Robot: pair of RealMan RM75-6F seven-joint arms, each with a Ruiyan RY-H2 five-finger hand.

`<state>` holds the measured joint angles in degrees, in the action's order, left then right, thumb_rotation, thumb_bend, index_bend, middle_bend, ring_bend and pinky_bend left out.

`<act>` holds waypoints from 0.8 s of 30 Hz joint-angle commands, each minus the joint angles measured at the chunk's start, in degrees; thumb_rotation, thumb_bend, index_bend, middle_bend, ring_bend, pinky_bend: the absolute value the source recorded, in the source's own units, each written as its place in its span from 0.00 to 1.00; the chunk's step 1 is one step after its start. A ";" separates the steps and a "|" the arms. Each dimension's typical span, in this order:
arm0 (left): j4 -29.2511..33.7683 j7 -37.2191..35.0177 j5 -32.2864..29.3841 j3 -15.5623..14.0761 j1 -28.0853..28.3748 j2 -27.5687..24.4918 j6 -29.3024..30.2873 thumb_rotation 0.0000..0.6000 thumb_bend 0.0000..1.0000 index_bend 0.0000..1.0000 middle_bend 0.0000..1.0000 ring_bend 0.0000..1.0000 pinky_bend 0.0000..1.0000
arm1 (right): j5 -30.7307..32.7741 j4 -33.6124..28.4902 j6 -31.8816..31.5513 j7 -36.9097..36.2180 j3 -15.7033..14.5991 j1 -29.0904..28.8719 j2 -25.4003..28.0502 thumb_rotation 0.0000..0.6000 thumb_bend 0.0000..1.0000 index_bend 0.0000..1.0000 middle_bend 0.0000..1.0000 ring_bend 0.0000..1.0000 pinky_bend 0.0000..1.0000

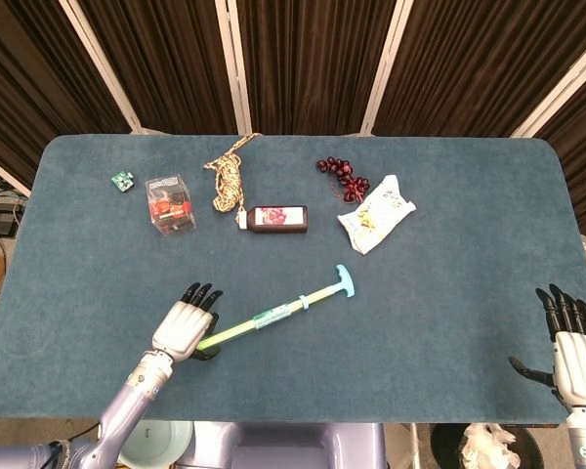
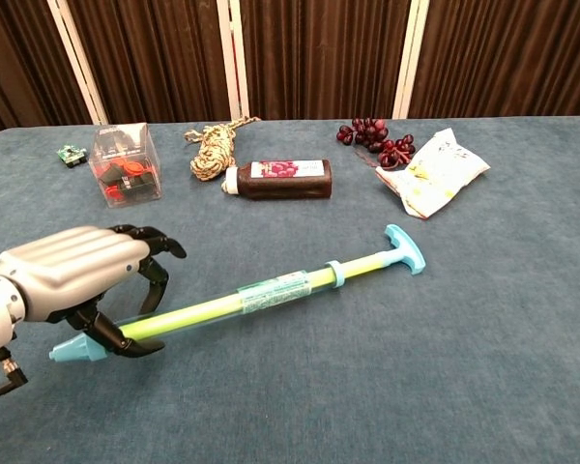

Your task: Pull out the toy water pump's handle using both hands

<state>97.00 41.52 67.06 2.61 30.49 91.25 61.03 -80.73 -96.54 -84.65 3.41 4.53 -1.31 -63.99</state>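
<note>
1. Head view showed the left hand (image 1: 183, 328) wrapped around the near end of the toy water pump (image 1: 273, 314), its dark fingers curled about the yellow-green tube.
2. The pump slanted up and away to the right of that hand, with its light blue T-shaped handle (image 1: 343, 278) at the far end, well apart from the hand.
3. In the chest view the pump's blue nozzle tip (image 2: 70, 350) stuck out below the left hand (image 2: 75, 275), and a label band (image 2: 273, 292) circled the tube midway; its print was too small to read.
4. The right hand (image 1: 571, 347) stood at the table's (image 1: 469, 283) near right corner with fingers spread and nothing in it, well apart from the pump.
5. Far beyond the left hand lay a clear box (image 1: 170, 204), a coil of rope (image 1: 229, 182), a dark bottle (image 1: 277, 218) with a pink label whose writing could not be read, a bunch of grapes (image 1: 344, 177) and a white snack bag (image 1: 375, 213) with yellow print, illegible.
</note>
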 commanded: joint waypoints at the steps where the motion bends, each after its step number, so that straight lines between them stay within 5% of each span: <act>1: 0.94 -0.79 3.61 -0.17 1.37 -1.80 -0.37 1.00 0.37 0.63 0.10 0.00 0.06 | -0.02 -0.05 0.01 0.07 -0.01 -0.02 -0.01 1.00 0.12 0.07 0.00 0.00 0.03; 17: 5.39 -7.95 13.54 3.98 5.87 -6.52 0.08 1.00 0.37 0.63 0.13 0.00 0.06 | -0.95 -1.24 0.83 -0.44 -0.25 -0.66 -0.30 1.00 0.12 0.13 0.00 0.00 0.03; 24: 5.77 -9.67 13.65 5.52 7.05 -6.41 0.14 1.00 0.37 0.64 0.14 0.00 0.06 | 0.64 -5.41 3.23 -0.20 1.19 -2.71 -1.45 1.00 0.16 0.27 0.00 0.00 0.03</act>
<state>102.74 31.99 80.71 8.02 37.42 84.78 61.17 -80.96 -100.67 -82.34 2.91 5.14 -3.28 -64.94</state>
